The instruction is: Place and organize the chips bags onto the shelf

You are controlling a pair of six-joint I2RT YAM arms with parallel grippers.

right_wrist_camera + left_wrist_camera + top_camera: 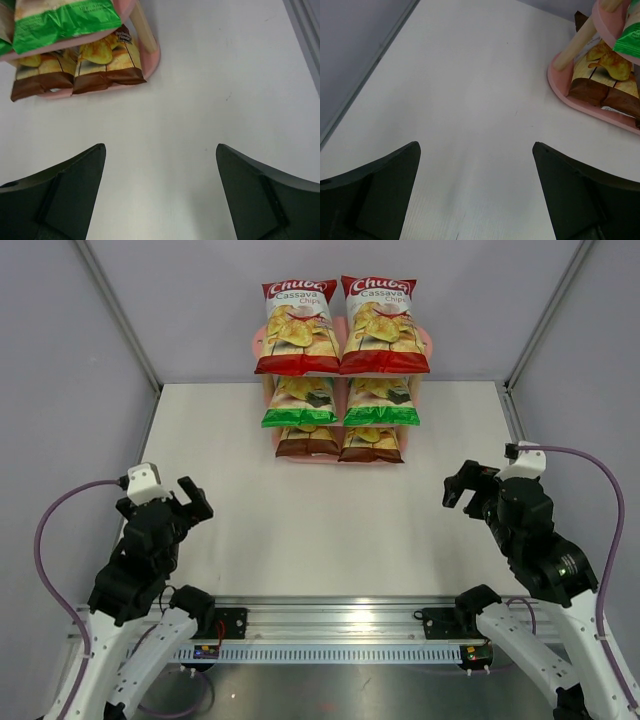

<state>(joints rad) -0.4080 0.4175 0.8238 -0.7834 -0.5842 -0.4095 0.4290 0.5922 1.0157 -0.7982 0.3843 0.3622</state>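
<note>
Arms bent low, six chips bags (pixel 297 328) on the shelf (pixel 258 344)
The left gripper (pixel 190 502) and right gripper (pixel 462 485) hover over the table (pixel 330 530) near its sides, both released and holding nothing. The pink shelf stands at the far edge. The glossy bags stand upright in pairs, fronts toward the arms: red on top, green in the middle, brown lowest.

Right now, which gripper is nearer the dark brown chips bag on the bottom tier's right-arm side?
Right. The right gripper, open, hovers to the near right of that brown bag. The left gripper, also open, is farther, to the near left of the other brown bag.
</note>
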